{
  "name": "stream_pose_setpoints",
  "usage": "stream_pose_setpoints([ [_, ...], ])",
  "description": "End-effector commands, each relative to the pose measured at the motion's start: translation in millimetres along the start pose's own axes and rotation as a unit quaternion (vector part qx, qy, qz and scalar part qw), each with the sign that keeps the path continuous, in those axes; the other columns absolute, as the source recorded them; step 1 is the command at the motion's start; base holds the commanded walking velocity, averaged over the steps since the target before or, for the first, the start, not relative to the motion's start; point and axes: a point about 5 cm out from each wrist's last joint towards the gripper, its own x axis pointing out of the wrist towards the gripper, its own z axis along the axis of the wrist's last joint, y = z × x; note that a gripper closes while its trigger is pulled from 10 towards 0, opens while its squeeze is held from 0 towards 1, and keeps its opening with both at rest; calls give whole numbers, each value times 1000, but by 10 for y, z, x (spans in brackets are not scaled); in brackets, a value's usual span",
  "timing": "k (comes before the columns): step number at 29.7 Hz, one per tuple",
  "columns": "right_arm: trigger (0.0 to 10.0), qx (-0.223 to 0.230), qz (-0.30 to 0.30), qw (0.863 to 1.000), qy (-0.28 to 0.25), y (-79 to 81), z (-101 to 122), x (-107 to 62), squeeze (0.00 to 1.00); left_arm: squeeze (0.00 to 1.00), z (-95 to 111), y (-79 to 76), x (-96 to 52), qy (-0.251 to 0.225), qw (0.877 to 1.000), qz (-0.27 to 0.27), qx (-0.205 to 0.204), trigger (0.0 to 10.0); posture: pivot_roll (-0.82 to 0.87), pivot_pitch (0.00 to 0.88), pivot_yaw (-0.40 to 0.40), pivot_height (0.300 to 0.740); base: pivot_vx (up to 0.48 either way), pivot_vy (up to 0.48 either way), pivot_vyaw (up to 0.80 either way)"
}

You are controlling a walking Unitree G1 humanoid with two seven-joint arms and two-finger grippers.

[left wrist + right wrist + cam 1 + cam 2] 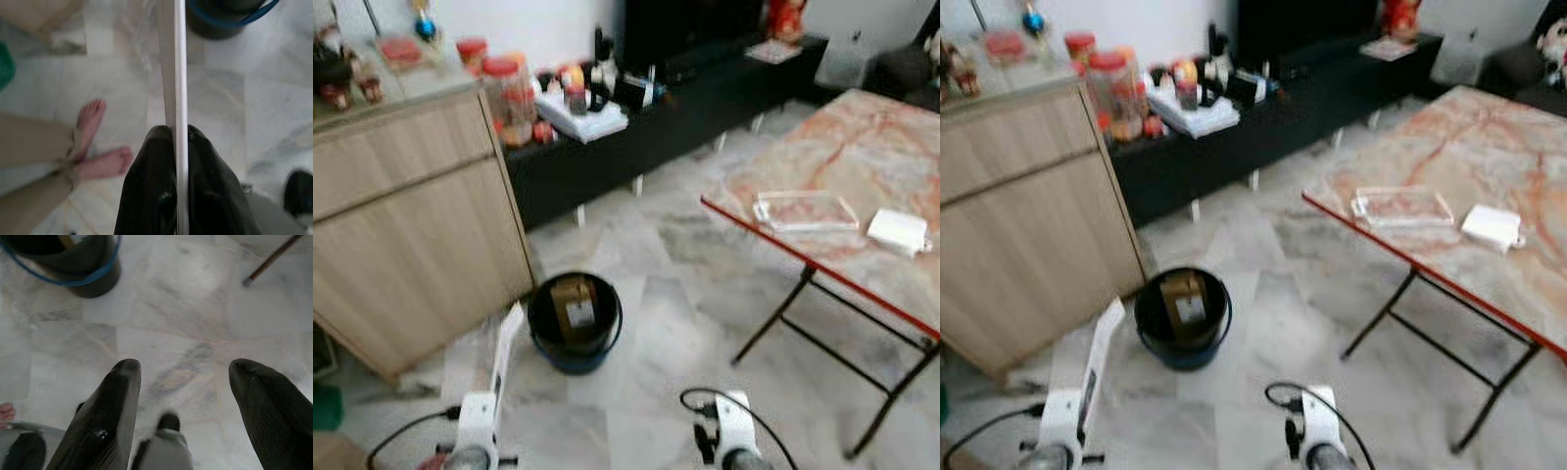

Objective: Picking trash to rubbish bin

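A dark bucket with a blue rim (575, 321) stands on the marble floor beside the wooden cabinet, with a brown box (576, 305) inside it. My left gripper (179, 142) is shut on a thin flat white card (507, 348), held edge-up and reaching toward the bucket (222, 17). My right gripper (183, 377) hangs open above bare floor, the bucket (73, 262) ahead of it. On the folding table lie a clear plastic tray (806, 211) and a white packet (899, 231).
A light wooden cabinet (406, 225) stands at left, a black low shelf (666, 117) with jars and bottles behind. The red-edged marble folding table (862, 147) on black legs fills the right. A person's bare feet (100, 142) stand close to my left arm.
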Motion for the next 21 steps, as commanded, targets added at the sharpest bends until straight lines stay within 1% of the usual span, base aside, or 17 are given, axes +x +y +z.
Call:
stream_pose_setpoints([
  [1,10000,-1,-11,1000,10,-82,-56,-16,0,0,8,-99,2,-2,1000,-13,-1,10000,10,19,-22,740,281,0,0],
  [5,10000,-4,-10,1000,10,-80,-58,-17,0,0,1,-98,0,-1,1000,-13,0,10000,10,19,-21,740,281,0,0],
  [9,10000,4,-13,1000,12,-78,-65,-18,0,0,6,-100,1,-2,1000,-13,-1,10000,14,19,-21,740,282,0,0],
  [13,10000,-7,-8,1000,10,-80,-59,-18,0,0,9,-101,1,-3,1000,-13,-1,10000,14,20,-21,740,284,0,0],
  [15,10000,-7,-8,1000,10,-80,-60,-18,0,0,10,-102,2,-3,1000,-13,-1,10000,14,20,-22,740,285,0,488],
  [21,10000,-6,-11,1000,10,-85,-58,-17,0,0,15,-104,2,-3,1000,-13,-1,10000,14,20,-23,740,281,0,747],
])
